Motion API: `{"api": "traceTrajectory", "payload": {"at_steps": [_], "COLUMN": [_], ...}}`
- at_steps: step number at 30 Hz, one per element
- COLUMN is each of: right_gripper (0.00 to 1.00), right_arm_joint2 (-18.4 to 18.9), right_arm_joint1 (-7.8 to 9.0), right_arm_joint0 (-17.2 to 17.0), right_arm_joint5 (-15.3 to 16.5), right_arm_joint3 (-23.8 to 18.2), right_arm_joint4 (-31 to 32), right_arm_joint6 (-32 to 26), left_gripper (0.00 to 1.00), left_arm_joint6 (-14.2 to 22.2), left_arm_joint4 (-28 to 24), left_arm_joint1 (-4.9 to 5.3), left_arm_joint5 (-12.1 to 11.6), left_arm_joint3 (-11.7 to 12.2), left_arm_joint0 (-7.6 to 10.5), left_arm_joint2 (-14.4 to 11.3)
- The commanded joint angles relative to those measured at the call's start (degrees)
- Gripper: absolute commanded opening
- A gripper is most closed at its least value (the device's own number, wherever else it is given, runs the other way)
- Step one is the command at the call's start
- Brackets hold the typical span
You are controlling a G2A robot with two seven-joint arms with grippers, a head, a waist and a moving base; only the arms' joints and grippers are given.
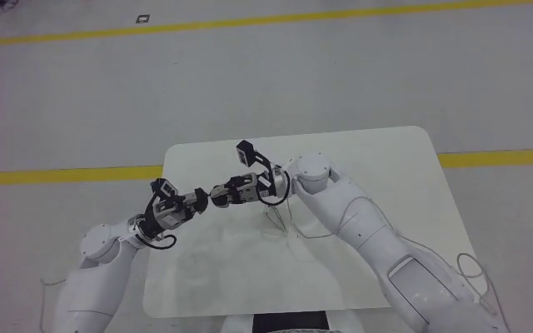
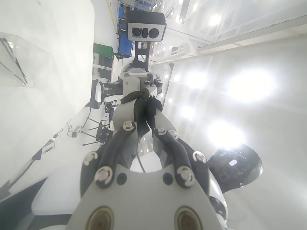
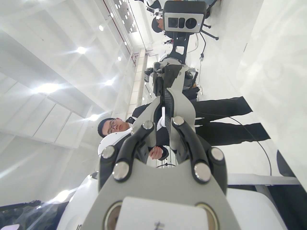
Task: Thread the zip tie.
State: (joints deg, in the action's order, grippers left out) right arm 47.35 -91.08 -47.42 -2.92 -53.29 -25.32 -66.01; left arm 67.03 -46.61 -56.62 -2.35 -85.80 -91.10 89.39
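the left gripper [image 2: 144, 111] has jaws pressed on a thin dark strip, i judge the zip tie [image 2: 140, 162]. tip to tip with it, the right gripper [image 3: 165, 92] is pinched narrow too, probably so both ends line up above the table [image 1: 375, 158].

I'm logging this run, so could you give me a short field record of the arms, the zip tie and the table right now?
left gripper: shut, raised above the table
right gripper: shut, tips meeting the left's
zip tie: probably the thin black strand between the left arm's fingers
clear bag: on the table, beside the right arm
threaded: cannot tell
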Motion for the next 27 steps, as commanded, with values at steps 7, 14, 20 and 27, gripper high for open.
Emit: {"api": "traceTrajectory", "payload": {"at_steps": [7, 14, 20, 27], "right_gripper": [0.43, 1.00, 1.00, 1.00], "right_arm_joint2": [-0.4, 0.0, 0.3, 2.3], "right_arm_joint1": [-0.06, 0.05, 0.24, 1.21], "right_arm_joint0": [0.7, 1.1, 1.2, 0.5], "right_arm_joint5": [0.2, 0.8, 1.1, 1.4], "right_arm_joint3": [1.1, 1.9, 2.1, 1.8], "right_arm_joint4": [-0.4, -1.0, -0.9, 0.1], "right_arm_joint6": [-0.8, -0.8, -0.4, 1.9], "left_gripper": [0.00, 0.00, 0.00, 0.00], "left_arm_joint6": [0.1, 0.5, 0.6, 1.4], "left_arm_joint4": [0.2, 0.1, -0.2, 2.9], "left_arm_joint1": [0.05, 0.09, 0.12, 0.34], "left_arm_joint5": [-0.9, -1.4, -1.8, -9.7], "left_arm_joint3": [1.3, 1.8, 2.0, 3.0], "left_arm_joint0": [0.97, 1.46, 1.63, 1.65], "left_arm_joint2": [-0.5, -1.0, -1.2, 0.0]}}
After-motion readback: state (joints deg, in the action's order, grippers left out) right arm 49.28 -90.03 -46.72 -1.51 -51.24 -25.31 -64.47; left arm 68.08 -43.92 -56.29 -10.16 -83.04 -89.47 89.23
